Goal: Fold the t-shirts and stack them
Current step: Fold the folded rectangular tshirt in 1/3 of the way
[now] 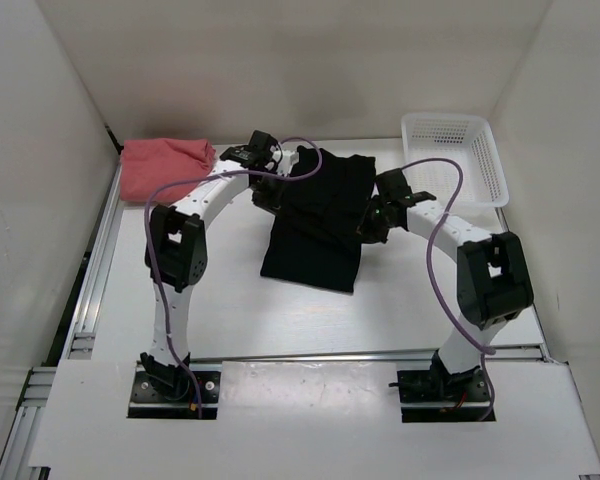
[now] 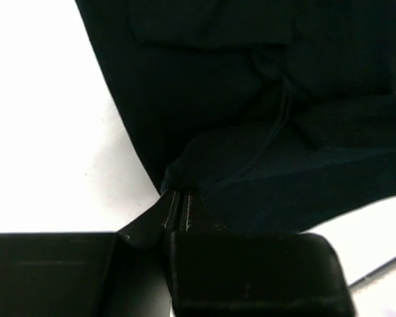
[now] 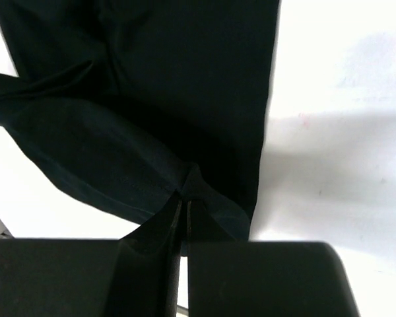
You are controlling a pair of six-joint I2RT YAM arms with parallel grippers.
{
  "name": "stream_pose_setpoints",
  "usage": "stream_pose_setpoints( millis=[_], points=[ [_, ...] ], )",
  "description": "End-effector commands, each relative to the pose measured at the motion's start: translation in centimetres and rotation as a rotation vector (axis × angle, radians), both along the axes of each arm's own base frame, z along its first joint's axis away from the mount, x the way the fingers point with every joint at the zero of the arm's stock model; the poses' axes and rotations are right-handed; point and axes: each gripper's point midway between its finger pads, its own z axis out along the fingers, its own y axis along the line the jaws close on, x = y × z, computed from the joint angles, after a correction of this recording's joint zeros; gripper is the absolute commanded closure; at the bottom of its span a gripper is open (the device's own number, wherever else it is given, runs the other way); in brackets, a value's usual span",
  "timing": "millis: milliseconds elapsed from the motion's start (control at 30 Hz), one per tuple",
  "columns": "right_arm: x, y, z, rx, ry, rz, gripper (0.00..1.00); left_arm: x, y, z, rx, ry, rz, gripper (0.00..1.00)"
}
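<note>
Top external view shows the plain black cloth t-shirt [image 1: 315,215] lying partly folded in the middle of the white counter [image 1: 230,310]. The left hand [image 2: 178,201] is pinched closed on its left edge and the right hand [image 3: 183,205] on its right edge. A bunched salmon pink cloth t-shirt [image 1: 165,165] sits in the far left corner, well apart. The white perforated plastic basket [image 1: 452,155] stands at the far right.

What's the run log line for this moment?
black t-shirt mid-fold | left gripper pinching it | right gripper pinching it | salmon t-shirt far-left corner | white basket far-right
</note>
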Motion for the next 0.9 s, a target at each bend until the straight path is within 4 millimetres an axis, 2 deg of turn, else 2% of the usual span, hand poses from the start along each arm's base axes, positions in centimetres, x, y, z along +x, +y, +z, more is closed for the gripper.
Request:
stream_pose_setpoints(
  millis=[0, 67, 100, 133, 167, 200, 300, 333, 367, 400, 433, 467, 500, 533, 567, 600, 633, 667, 700, 733, 767, 800, 833, 867],
  points=[
    [2.2, 0.6, 1.4, 0.013, -0.061, 0.046, 1.00, 1.9, 0.5, 1.4, 0.021, -0.074, 0.031, 0.90],
    [2.9, 0.4, 0.5, 0.000, -0.040, 0.045, 0.99, 2.1, 0.4, 1.0, 0.021, -0.074, 0.031, 0.88],
    [3.1, 0.5, 0.4, 0.000, -0.040, 0.045, 0.97, 2.3, 0.3, 0.7, 0.020, -0.076, 0.031, 0.83],
    [3.6, -0.2, 0.2, -0.018, -0.038, 0.024, 0.91, 2.5, 0.2, 0.8, 0.016, -0.085, 0.031, 0.79],
    [4.0, -0.9, -0.2, -0.031, -0.030, -0.005, 0.75, 2.5, 0.2, 0.1, 0.022, -0.072, 0.031, 0.77],
    [4.0, -1.0, -0.3, -0.040, -0.032, -0.011, 0.71, 2.8, 0.1, 0.2, 0.017, -0.083, 0.031, 0.77],
    [5.1, -2.4, 0.0, -0.062, -0.051, -0.053, 0.55, 4.6, 0.5, 0.0, 0.009, -0.103, 0.053, 0.67],
    [5.9, -2.8, 0.6, -0.072, -0.078, -0.059, 0.55, 5.9, 0.9, 1.1, 0.004, -0.140, 0.072, 0.64],
    [6.1, -3.2, 0.7, -0.091, -0.080, -0.070, 0.54, 6.4, 0.7, 1.2, 0.000, -0.149, 0.072, 0.52],
    [6.5, -4.2, 1.1, -0.127, -0.111, -0.077, 0.52, 7.2, 1.3, 2.1, -0.009, -0.172, 0.088, 0.44],
    [6.9, -4.3, 2.1, -0.134, -0.143, -0.071, 0.52, 8.3, 1.8, 3.5, -0.014, -0.211, 0.108, 0.36],
    [6.9, -4.4, 3.5, -0.132, -0.170, -0.063, 0.52, 8.5, 1.8, 3.9, -0.017, -0.220, 0.108, 0.30],
    [6.9, -3.9, 4.5, -0.148, -0.213, -0.024, 0.52, 8.9, 2.9, 4.9, -0.004, -0.246, 0.136, 0.26],
    [6.6, -3.3, 5.5, -0.157, -0.245, 0.005, 0.55, 9.1, 3.0, 5.9, -0.005, -0.274, 0.144, 0.24],
    [5.2, -1.7, 6.5, -0.183, -0.284, 0.059, 0.58, 9.1, 4.5, 7.0, -0.007, -0.288, 0.170, 0.24],
    [4.5, -0.5, 6.9, -0.200, -0.311, 0.107, 0.63, 9.1, 5.5, 7.3, 0.001, -0.293, 0.189, 0.22],
    [2.7, 2.2, 6.5, -0.193, -0.308, 0.184, 0.74, 8.9, 6.4, 7.4, 0.005, -0.288, 0.203, 0.22],
    [1.7, 3.4, 6.3, -0.191, -0.303, 0.219, 0.79, 8.4, 8.4, 7.1, 0.023, -0.274, 0.239, 0.22],
    [0.8, 4.3, 5.2, -0.196, -0.274, 0.230, 0.85, 8.2, 9.6, 6.8, 0.030, -0.262, 0.258, 0.22],
    [-0.1, 6.2, 4.0, -0.197, -0.264, 0.283, 0.93, 7.9, 10.6, 6.5, 0.031, -0.245, 0.272, 0.22],
    [-0.4, 7.1, 3.3, -0.192, -0.255, 0.294, 0.96, 7.2, 12.5, 5.8, 0.034, -0.215, 0.303, 0.22],
    [-0.4, 8.0, 2.9, -0.191, -0.255, 0.309, 0.98, 6.7, 13.0, 5.5, 0.018, -0.197, 0.305, 0.22],
    [-0.6, 9.0, 1.1, -0.204, -0.219, 0.329, 1.00, 6.3, 13.6, 5.4, 0.021, -0.189, 0.315, 0.22],
    [-0.4, 9.6, 0.7, -0.196, -0.209, 0.337, 1.00, 5.4, 13.7, 4.5, 0.030, -0.162, 0.314, 0.22]
  ],
)
